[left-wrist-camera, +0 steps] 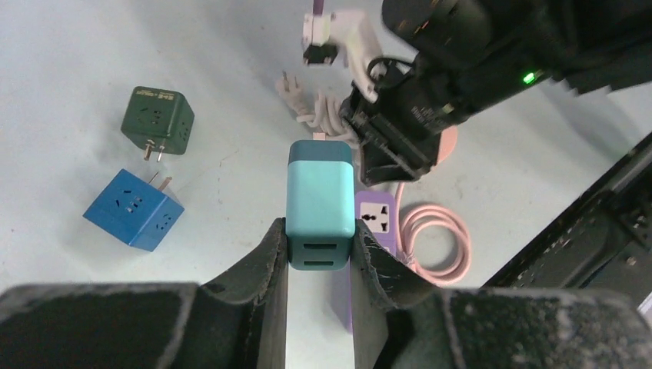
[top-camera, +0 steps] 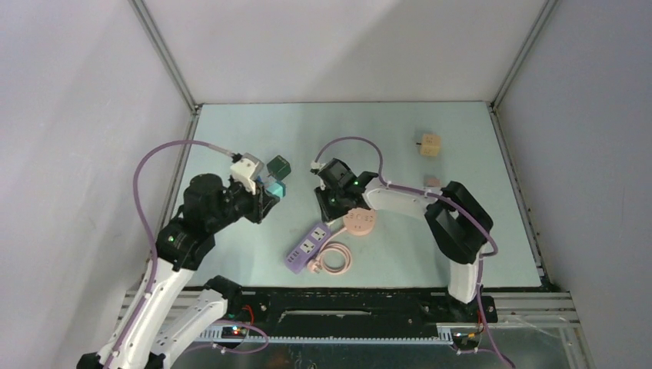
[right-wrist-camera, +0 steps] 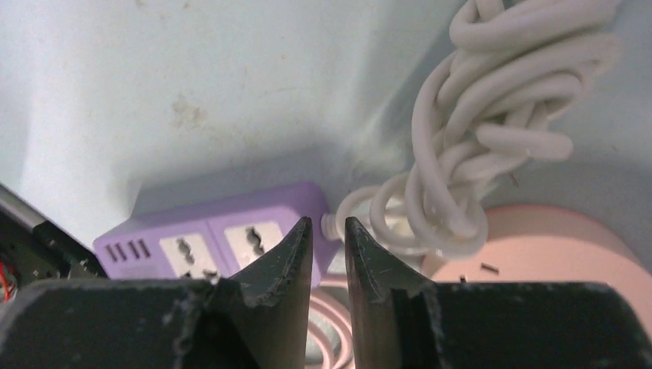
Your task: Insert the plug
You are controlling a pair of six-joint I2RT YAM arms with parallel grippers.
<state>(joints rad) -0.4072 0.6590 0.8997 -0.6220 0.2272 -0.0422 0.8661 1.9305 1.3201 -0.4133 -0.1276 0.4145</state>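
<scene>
The left fingers [left-wrist-camera: 261, 280] are clenched on the teal plug [left-wrist-camera: 320, 200], one pad on each flat side. They hold it off the table [top-camera: 400, 131] and apart from the purple strip [top-camera: 307, 247], so it is not yet in a socket. The right fingers [right-wrist-camera: 286, 257] stand almost together with a slit between them, tips over the strip's cord end. They do not nip the cord there.

The strip lies slantwise near the front edge, between the two arms, sockets up. A pink disc [top-camera: 359, 223] sits just beside its far end, and a pink cord coil [top-camera: 336, 259] lies beside it on the right. A white cord bundle [right-wrist-camera: 461, 138] lies near the disc. By the left arm lie a blue cube [left-wrist-camera: 133, 209] and a green cube [left-wrist-camera: 157, 119]. A beige cube [top-camera: 430, 144] sits well apart at the back right, with open table between.

The table is pale green and scuffed, with grey walls on three sides.
</scene>
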